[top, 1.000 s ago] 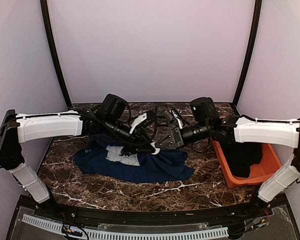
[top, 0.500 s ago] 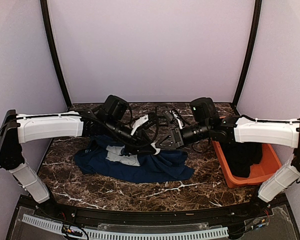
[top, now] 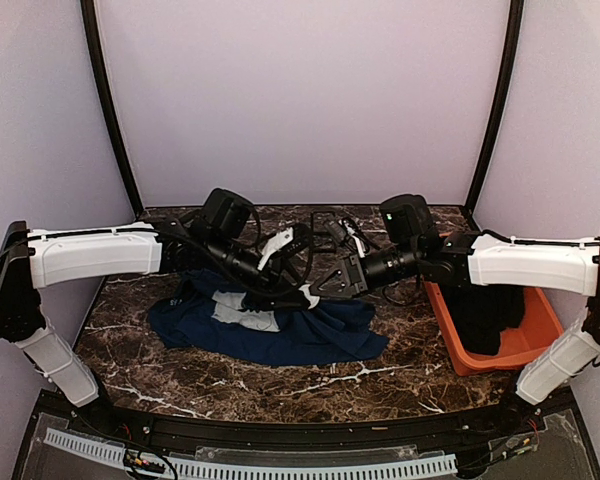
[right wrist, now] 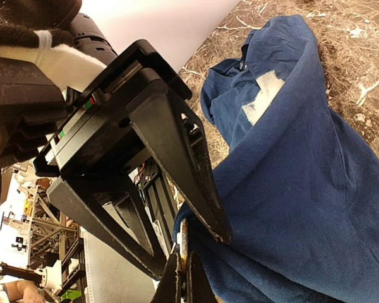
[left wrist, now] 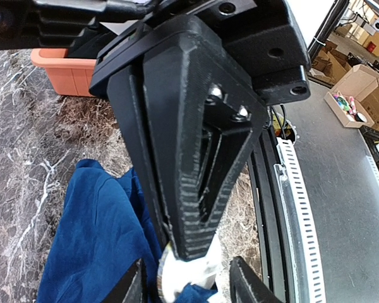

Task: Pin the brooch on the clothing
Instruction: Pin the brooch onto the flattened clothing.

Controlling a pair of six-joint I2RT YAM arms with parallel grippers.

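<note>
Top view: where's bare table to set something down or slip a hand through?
Free: the table strip between the T-shirt hem and the front edge; also the near-left corner. Narrow gap between T-shirt and orange bin. Crowded: mid-table, where left tool and right tool meet over the T-shirt.

A dark marble bench (top: 280,385) with white veins carries an orange bin (top: 540,345) against its right edge. A black garment (top: 485,315) lies bunched inside the bin, reaching up to its rim. Pale lilac walls (top: 300,100) close the bench in on three sides, and a black pole (top: 105,110) rises from each far corner. A white slotted strip (top: 280,465) runs along the near edge. The left wrist view shows open cardboard boxes (left wrist: 357,95) standing beyond the bench.
</note>
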